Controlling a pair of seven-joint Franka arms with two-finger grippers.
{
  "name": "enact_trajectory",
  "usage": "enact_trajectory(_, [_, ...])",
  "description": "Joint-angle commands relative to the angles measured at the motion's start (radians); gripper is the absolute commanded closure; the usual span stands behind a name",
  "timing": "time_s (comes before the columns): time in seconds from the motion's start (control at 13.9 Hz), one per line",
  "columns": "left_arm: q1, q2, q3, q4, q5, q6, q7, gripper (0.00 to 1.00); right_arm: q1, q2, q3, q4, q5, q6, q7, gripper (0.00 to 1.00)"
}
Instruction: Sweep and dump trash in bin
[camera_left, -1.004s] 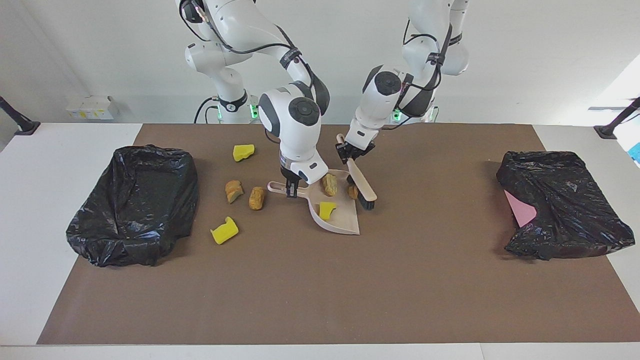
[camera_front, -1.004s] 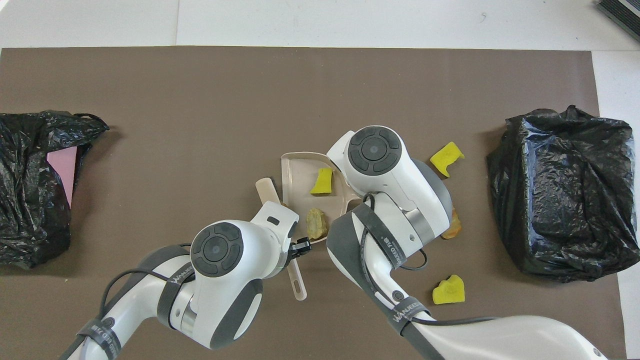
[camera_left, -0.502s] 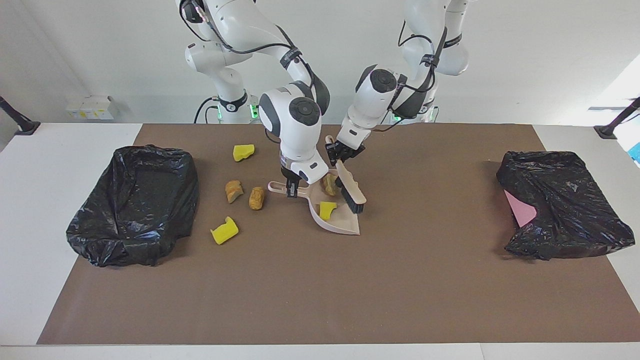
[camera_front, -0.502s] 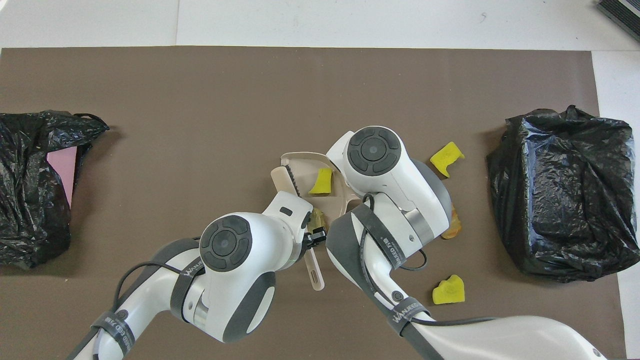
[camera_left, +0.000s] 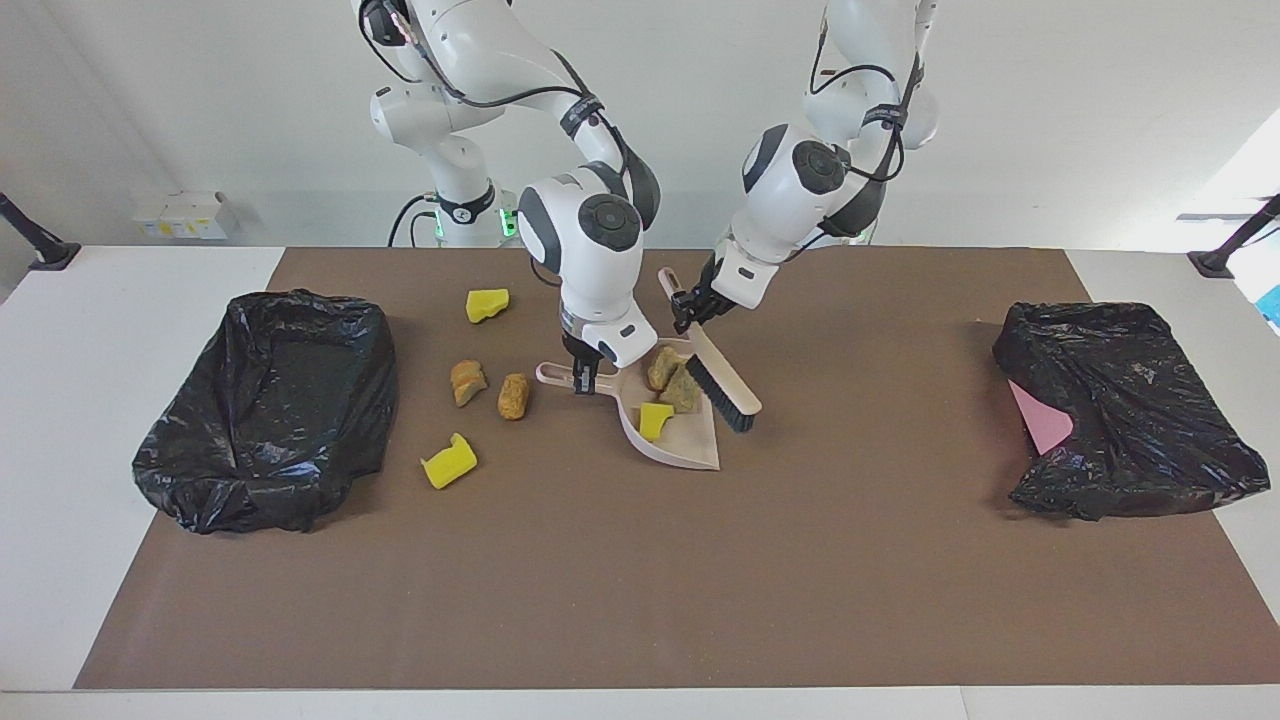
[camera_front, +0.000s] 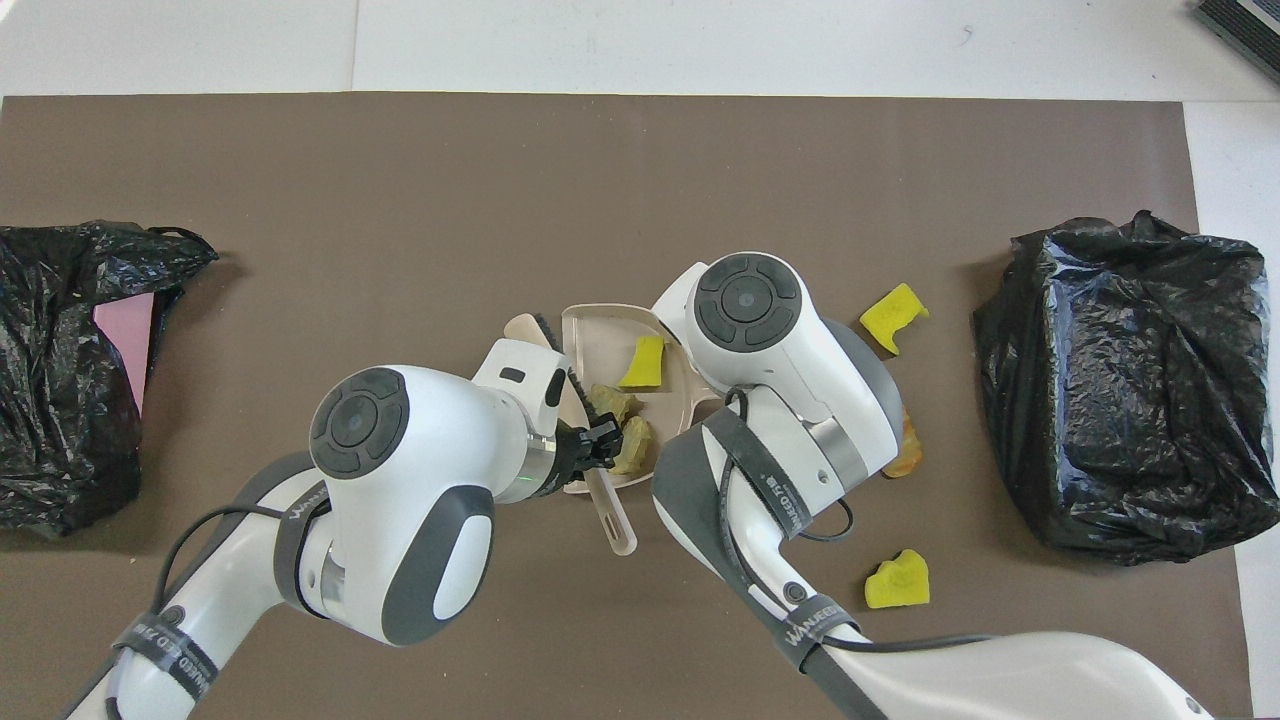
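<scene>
My right gripper (camera_left: 582, 380) is shut on the handle of the beige dustpan (camera_left: 690, 447), which lies on the brown mat. Two tan trash lumps (camera_left: 672, 378) and a yellow chunk (camera_left: 655, 420) lie in the pan (camera_front: 595, 340). My left gripper (camera_left: 688, 308) is shut on the handle of the brush (camera_left: 727, 392), whose bristles stand at the pan's edge toward the left arm's end. Loose trash lies toward the right arm's end: two yellow chunks (camera_left: 487, 304) (camera_left: 449, 463) and two tan lumps (camera_left: 467, 381) (camera_left: 513, 396). The black-bagged bin (camera_left: 270, 405) stands past them.
A second black bag (camera_left: 1130, 410) with a pink sheet (camera_left: 1042, 420) showing under it sits at the left arm's end of the mat. In the overhead view the right arm's wrist (camera_front: 770, 330) hides its gripper and part of the pan.
The left gripper swept the brush across the pan's mouth, pushing a tan lump into the dustpan, then swung it back toward the left arm's end. The right gripper and pan stayed put.
</scene>
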Motion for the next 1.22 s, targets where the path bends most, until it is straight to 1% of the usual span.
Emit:
enact_trajectory(0.0, [0.047, -0.060, 0.005, -0.034, -0.005, -0.163, 0.165, 1.00, -0.021, -0.026, 0.008, -0.010, -0.008, 0.001, -0.034, 1.00])
enact_trajectory(0.07, [0.063, -0.072, 0.003, -0.042, 0.008, -0.204, 0.192, 1.00, -0.024, -0.031, 0.008, -0.010, -0.008, -0.002, -0.041, 1.00])
enact_trajectory(0.22, [0.042, -0.113, -0.007, -0.092, 0.179, -0.222, 0.189, 1.00, -0.052, -0.058, 0.008, -0.007, -0.005, -0.008, -0.078, 1.00])
enact_trajectory(0.29, [0.010, -0.141, -0.009, -0.127, 0.205, -0.215, 0.181, 1.00, -0.075, -0.078, 0.008, -0.007, -0.003, -0.013, -0.099, 1.00])
enact_trajectory(0.5, [-0.050, -0.211, -0.011, -0.225, 0.206, -0.169, 0.169, 1.00, -0.148, -0.146, 0.008, -0.009, 0.006, -0.056, -0.187, 1.00])
enact_trajectory(0.65, [-0.103, -0.245, -0.012, -0.270, 0.208, -0.135, 0.093, 1.00, -0.216, -0.190, 0.008, -0.009, 0.009, -0.099, -0.266, 1.00])
enact_trajectory(0.79, [-0.151, -0.244, -0.014, -0.279, 0.208, -0.127, 0.037, 1.00, -0.279, -0.239, 0.008, -0.012, 0.009, -0.123, -0.329, 1.00])
enact_trajectory(0.86, [-0.179, -0.244, -0.014, -0.311, 0.208, -0.082, 0.017, 1.00, -0.317, -0.258, 0.008, -0.012, 0.009, -0.130, -0.365, 1.00])
enact_trajectory(1.0, [-0.244, -0.222, -0.017, -0.385, 0.208, 0.072, -0.064, 1.00, -0.397, -0.287, 0.008, -0.012, 0.012, -0.133, -0.446, 1.00])
enact_trajectory(1.08, [-0.254, -0.199, -0.018, -0.400, 0.208, 0.112, -0.067, 1.00, -0.447, -0.299, 0.007, -0.010, 0.026, -0.133, -0.492, 1.00])
enact_trajectory(1.15, [-0.255, -0.195, -0.018, -0.401, 0.208, 0.115, -0.067, 1.00, -0.502, -0.304, 0.005, -0.009, 0.052, -0.133, -0.547, 1.00])
